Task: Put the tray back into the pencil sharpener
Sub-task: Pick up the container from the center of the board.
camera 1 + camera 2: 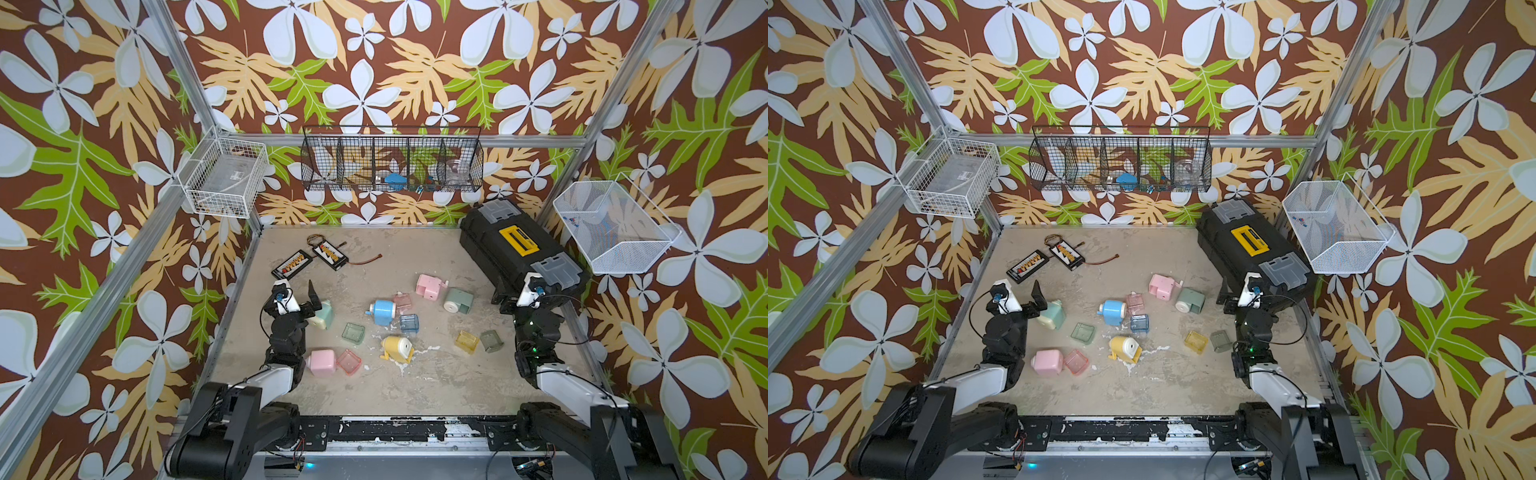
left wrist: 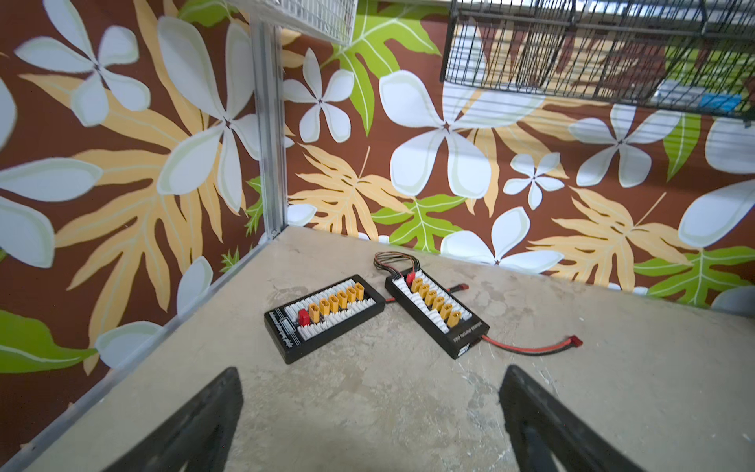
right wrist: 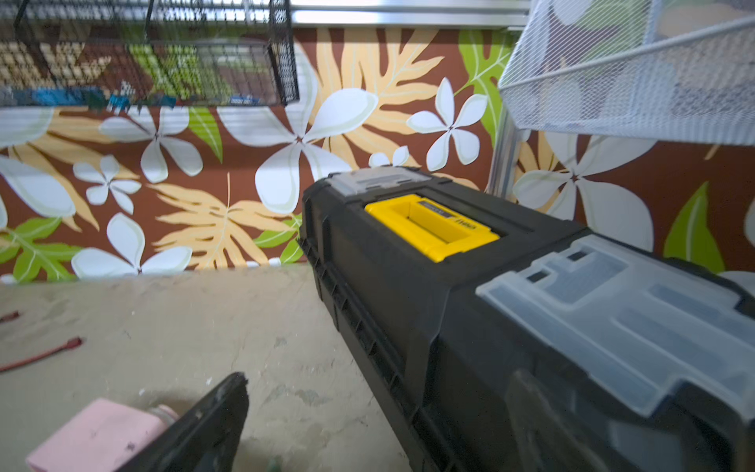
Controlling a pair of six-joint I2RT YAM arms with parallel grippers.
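Observation:
Several pastel pencil sharpeners lie across the table in both top views, among them a blue one (image 1: 384, 311), a yellow one (image 1: 397, 348) and a pink one (image 1: 322, 362). Several small translucent trays lie loose between them, such as a green tray (image 1: 353, 333), a blue tray (image 1: 409, 323) and a yellow tray (image 1: 467, 341). My left gripper (image 1: 294, 285) (image 2: 371, 370) hovers open and empty beside a mint green sharpener (image 1: 323, 316). My right gripper (image 1: 519, 291) (image 3: 384, 376) is open and empty against the toolbox, with another pink sharpener (image 3: 98, 433) close by.
A black toolbox (image 1: 515, 245) with a yellow handle fills the back right corner. Two black connector boards (image 2: 325, 316) with wires lie at the back left. Wire baskets (image 1: 392, 164) hang on the walls above the table.

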